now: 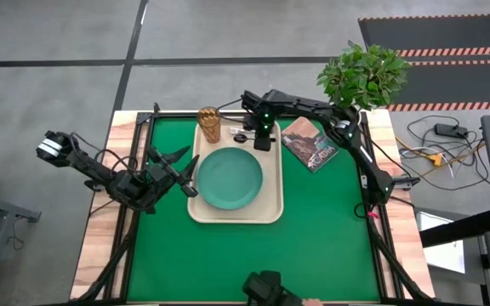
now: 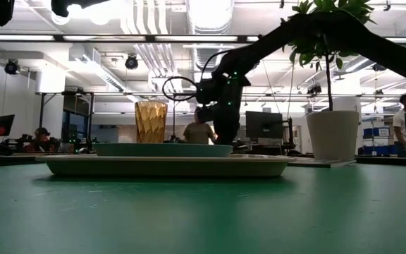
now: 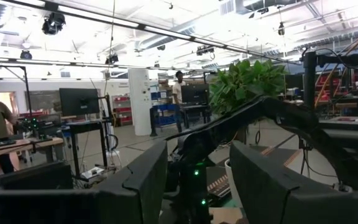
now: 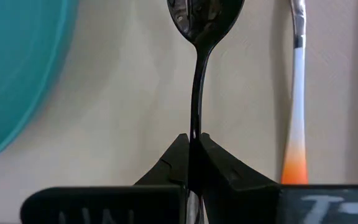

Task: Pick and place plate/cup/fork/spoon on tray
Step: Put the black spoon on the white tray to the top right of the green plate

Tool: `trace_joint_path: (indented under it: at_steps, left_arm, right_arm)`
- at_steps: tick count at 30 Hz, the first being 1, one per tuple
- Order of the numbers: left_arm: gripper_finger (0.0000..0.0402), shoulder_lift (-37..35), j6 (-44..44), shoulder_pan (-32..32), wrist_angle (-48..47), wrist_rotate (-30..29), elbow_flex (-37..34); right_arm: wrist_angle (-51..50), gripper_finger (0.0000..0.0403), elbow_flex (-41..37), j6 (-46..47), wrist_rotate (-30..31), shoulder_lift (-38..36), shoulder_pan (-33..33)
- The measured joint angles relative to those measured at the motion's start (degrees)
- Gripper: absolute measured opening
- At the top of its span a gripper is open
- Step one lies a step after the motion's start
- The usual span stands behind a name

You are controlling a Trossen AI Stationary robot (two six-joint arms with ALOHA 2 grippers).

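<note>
The cream tray (image 1: 272,204) lies mid-table with the teal plate (image 1: 228,177) on it and the amber cup (image 1: 209,124) upright at its far left corner. My right gripper (image 4: 192,146) is over the tray's far right part (image 1: 262,138), shut on the dark spoon (image 4: 205,18). The pale fork (image 4: 297,74), with an orange handle end, lies on the tray floor beside the spoon on its far side. My left gripper (image 1: 181,170) is open and empty by the tray's left edge; its fingers stand apart in the left wrist view (image 3: 197,180). My right gripper pinches the spoon's handle (image 4: 195,118) between its two fingertips, at the end away from the bowl. The fingers point nearly straight down onto the handle, one on each side of it. The bowl points toward the table's left, over the tray floor; whether it rests there I cannot tell.
A potted plant (image 1: 362,75) stands at the far right corner, its white pot (image 2: 332,134) showing in the low view. A picture book (image 1: 310,144) lies on the green mat right of the tray. Bare green mat (image 1: 253,255) lies toward the near edge.
</note>
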Motion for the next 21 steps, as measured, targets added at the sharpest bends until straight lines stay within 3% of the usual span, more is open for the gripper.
trace_joint_path:
  at_steps: [12, 21]
  left_arm:
    - [0.0157, 0.0, 0.0, 0.0, 0.0, 0.0, 0.0]
    - [0.0157, 0.0, 0.0, 0.0, 0.0, 0.0, 0.0]
  right_arm:
    - [1.8, 0.0022, 0.0, 0.0, 0.0, 1.9, 0.0]
    - [2.7, 0.0060, 0.0, 0.5, 0.0, 1.9, 0.0]
